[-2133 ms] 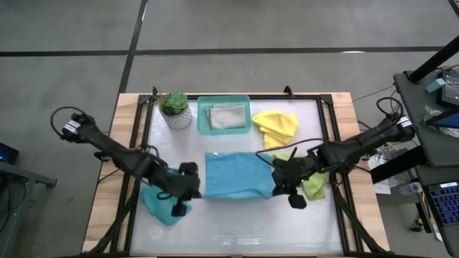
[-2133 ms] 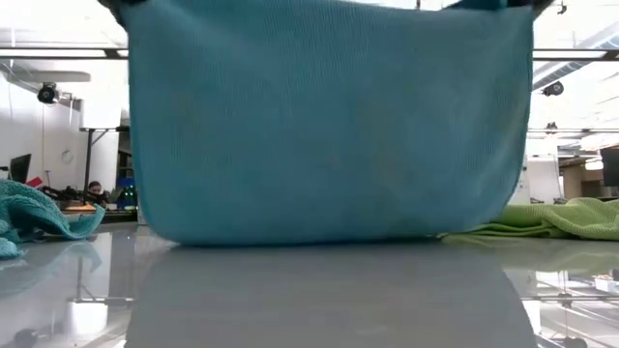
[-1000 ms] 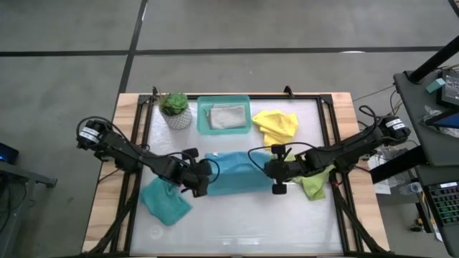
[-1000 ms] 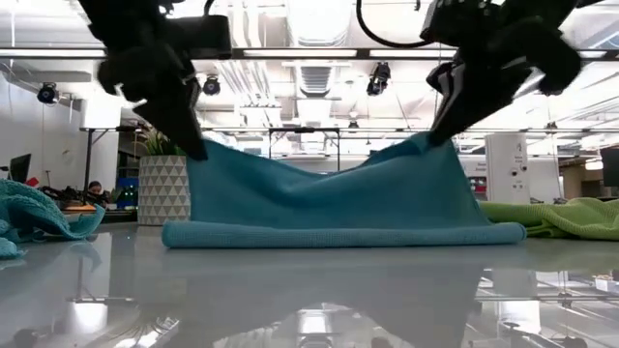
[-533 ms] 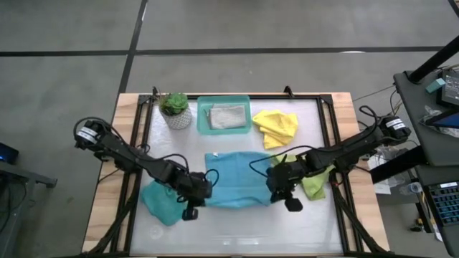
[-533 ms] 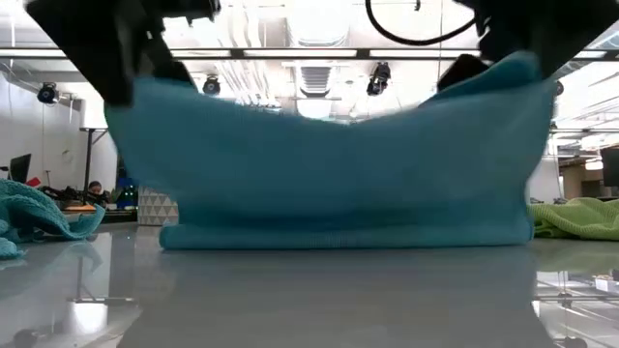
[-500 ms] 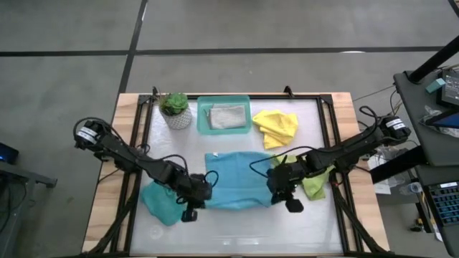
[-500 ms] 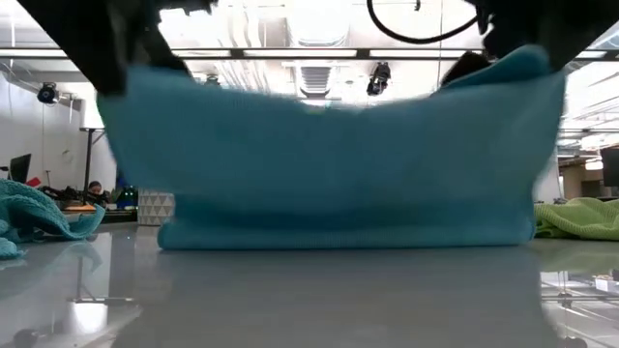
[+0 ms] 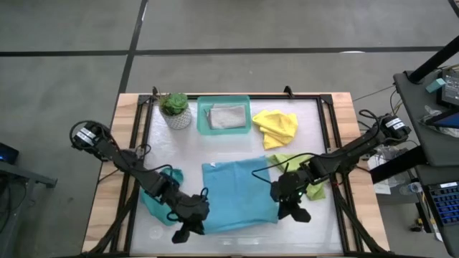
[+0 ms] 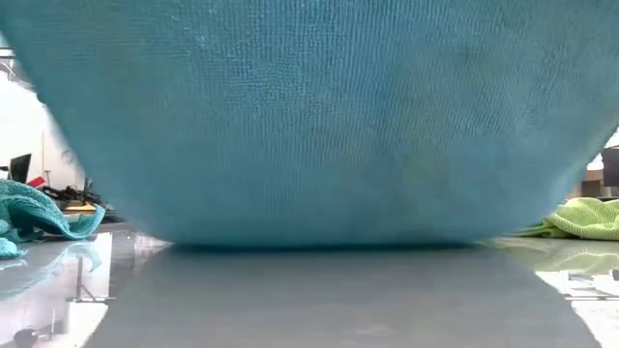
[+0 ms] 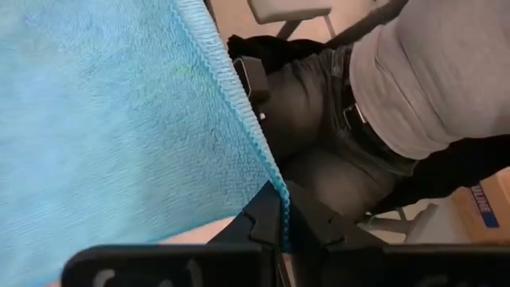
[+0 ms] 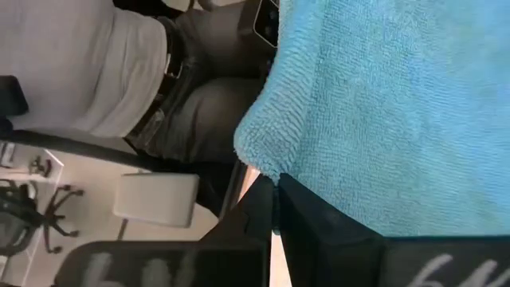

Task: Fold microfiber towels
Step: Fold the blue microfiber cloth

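**Blue towel held by two corners over the near worktop**

We see one teal-blue towel (image 9: 237, 193) spread between both arms near the front middle of the worktop (image 9: 215, 147). From above it reads as a flat, roughly square sheet, plain colour, with a stitched hem showing in the left wrist view. In the low view the same cloth fills almost the whole picture, hanging as a curved sheet with its bottom touching the glossy surface.

The left end effector (image 9: 188, 226) is clamped narrow on the towel's near left corner; its fingers (image 11: 267, 219) pinch the hem tip. The right end effector (image 9: 290, 208) is likewise clamped on the near right corner, fingers (image 12: 271, 199) closed over a bunched bit of cloth.

Other towels: a second teal-blue towel (image 9: 159, 193) lies crumpled just left of the held one, partly under the left arm. The lime green towel (image 9: 305, 175) sits crumpled at the right, under the right arm, touching or nearly touching the held towel's right edge. The yellow towel (image 9: 276, 125) is bunched at the back right, apart from the rest. The grey towel (image 9: 227, 116) lies inside the teal tray (image 9: 203, 118) at the back, beside a potted plant (image 9: 175, 109).

Open room: a bare strip lies between the held towel and the tray. The held towel's front edge is close to the worktop's front edge. A person (image 11: 414, 80) sits just beyond that edge, seen in both wrist views.
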Tool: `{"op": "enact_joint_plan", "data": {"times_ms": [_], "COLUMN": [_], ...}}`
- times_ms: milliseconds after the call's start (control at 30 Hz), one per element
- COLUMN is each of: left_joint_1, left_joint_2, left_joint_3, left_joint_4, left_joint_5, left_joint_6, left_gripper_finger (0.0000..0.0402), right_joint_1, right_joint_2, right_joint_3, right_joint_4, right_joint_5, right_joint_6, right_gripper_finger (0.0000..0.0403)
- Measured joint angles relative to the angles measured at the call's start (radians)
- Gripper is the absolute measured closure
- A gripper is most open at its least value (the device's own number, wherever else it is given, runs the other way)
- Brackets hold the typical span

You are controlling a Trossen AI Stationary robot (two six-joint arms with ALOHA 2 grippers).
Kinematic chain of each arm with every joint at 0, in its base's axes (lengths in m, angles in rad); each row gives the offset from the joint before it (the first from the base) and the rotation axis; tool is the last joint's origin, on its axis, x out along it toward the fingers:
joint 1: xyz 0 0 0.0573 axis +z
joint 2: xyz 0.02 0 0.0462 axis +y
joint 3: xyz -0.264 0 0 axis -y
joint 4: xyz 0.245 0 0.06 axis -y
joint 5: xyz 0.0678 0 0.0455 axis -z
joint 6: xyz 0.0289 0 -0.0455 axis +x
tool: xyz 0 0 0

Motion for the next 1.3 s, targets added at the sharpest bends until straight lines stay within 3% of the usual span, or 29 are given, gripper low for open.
{"op": "enact_joint_plan", "data": {"times_ms": [133, 267, 467, 733, 967, 1300], "left_joint_1": [0.0, 0.017, 0.053, 0.102, 0.148, 0.272], "left_joint_2": [0.0, 0.005, 0.025, 0.074, 0.061, 0.061], "left_joint_3": [-0.01, -0.015, -0.016, -0.019, -0.022, -0.081], "left_joint_4": [-0.005, -0.093, -0.201, -0.275, -0.427, -0.423], "left_joint_5": [-0.008, -0.082, -0.18, -0.227, -0.344, -0.404], "left_joint_6": [0.002, 0.048, 0.053, 0.056, 0.095, 0.186], "left_gripper_finger": [0.0402, 0.0402, 0.0402, 0.0402, 0.0402, 0.0402], "right_joint_1": [0.001, -0.006, -0.028, -0.074, -0.129, -0.175], "right_joint_2": [0.002, 0.003, 0.003, 0.003, 0.003, 0.003], "right_joint_3": [0.0, 0.0, 0.0, 0.0, 0.0, -0.003], "right_joint_4": [-0.007, -0.018, -0.118, -0.198, -0.239, -0.249], "right_joint_5": [0.011, 0.077, 0.265, 0.499, 0.573, 0.628], "right_joint_6": [0.0, -0.029, -0.037, -0.091, -0.134, -0.144], "right_gripper_finger": [0.0394, 0.0394, 0.0394, 0.0394, 0.0394, 0.0394]}}
